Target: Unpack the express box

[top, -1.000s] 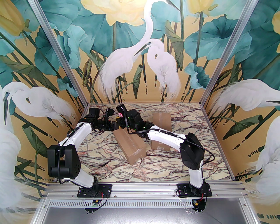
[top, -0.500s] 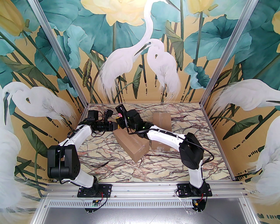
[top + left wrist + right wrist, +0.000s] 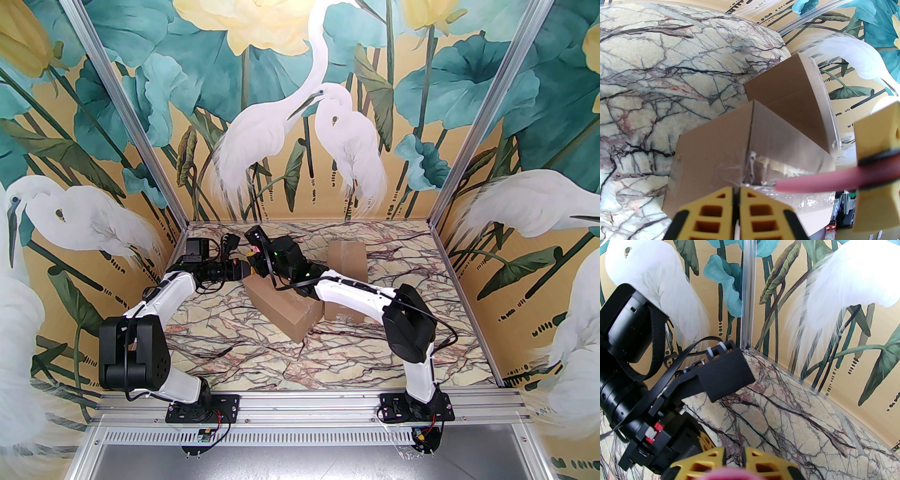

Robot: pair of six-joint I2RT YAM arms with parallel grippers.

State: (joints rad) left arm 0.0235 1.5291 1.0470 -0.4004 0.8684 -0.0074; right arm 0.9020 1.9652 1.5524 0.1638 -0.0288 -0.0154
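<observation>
- Express box [image 3: 281, 304] lies slantwise mid-surface [image 3: 225, 342]. Its far end is tucked under both wrists, so that corner is hidden in the top view.
- L fingers [image 3: 721, 206] are pressed flat together at the taped end seam. Can't tell if any tape is pinched between them.
- R fingers [image 3: 876, 140] are clamped on a pink tool [image 3: 811, 182], its tip hovering at the clear tape. The grip end is cut off at the frame edge.
- 2nd box [image 3: 344, 314] is mostly hidden behind the R forearm.
- Vs 1 s ago: L fingers were apart and off the box end; now they're closed right at it. The express box has swung right and is now up against the 2nd box.
</observation>
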